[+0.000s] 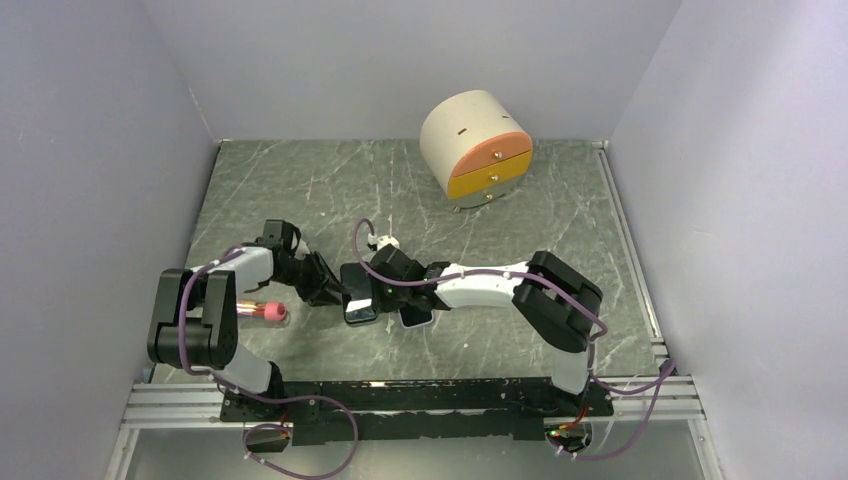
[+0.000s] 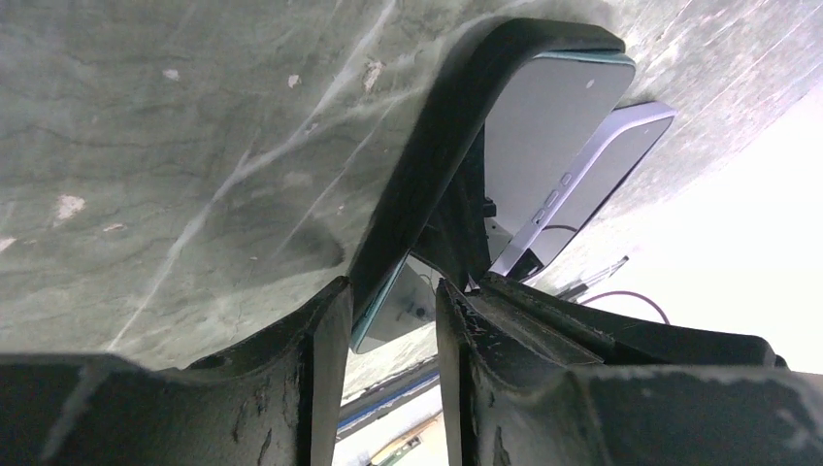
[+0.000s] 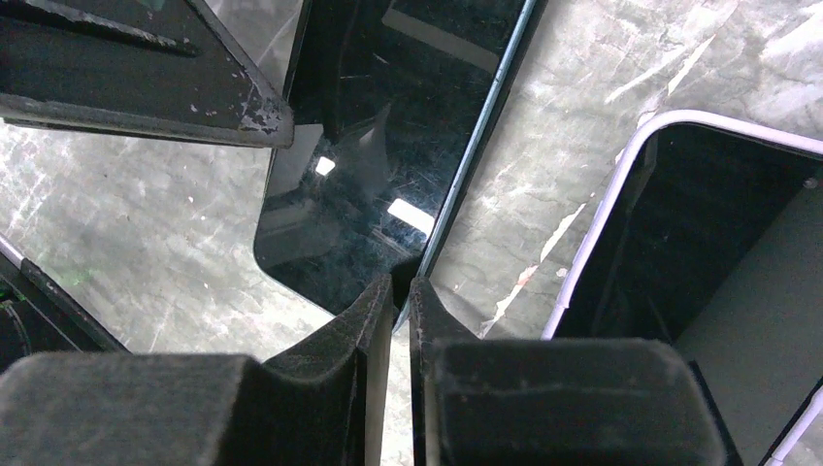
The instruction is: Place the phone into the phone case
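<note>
Where the two arms meet: the front middle of a grey-green marbled table (image 1: 300,190), with a claw on each side of one phone (image 1: 360,303).
Phone: dark glass face up with a thin teal rim. It sits between the claws, at least partly in its black phone case and just left of a second phone, with a strip of bare table between them. From the left wrist camera it looks tilted, one side lifted off the table.
Second phone: lavender rim, dark screen up. It lies on the table, partly beneath the right arm's wrist, and small buttons show along one side.
Left claw (image 2: 391,291): reaches in from the left. Its two black fingers stand part way apart with the phone's near end between them — whether they press on it cannot be told.
Right claw (image 3: 401,291): reaches in from the right. Its fingers are drawn narrow, pinching the phone's teal edge between them.
Far side of the table: a round beige drawer unit (image 1: 478,140) with orange drawer fronts, well apart from both arms.
Beside the left arm: a small pink cylinder (image 1: 271,312) lies on the table, close to the forearm.
Surround: pale lilac walls (image 1: 100,150) on three sides.
</note>
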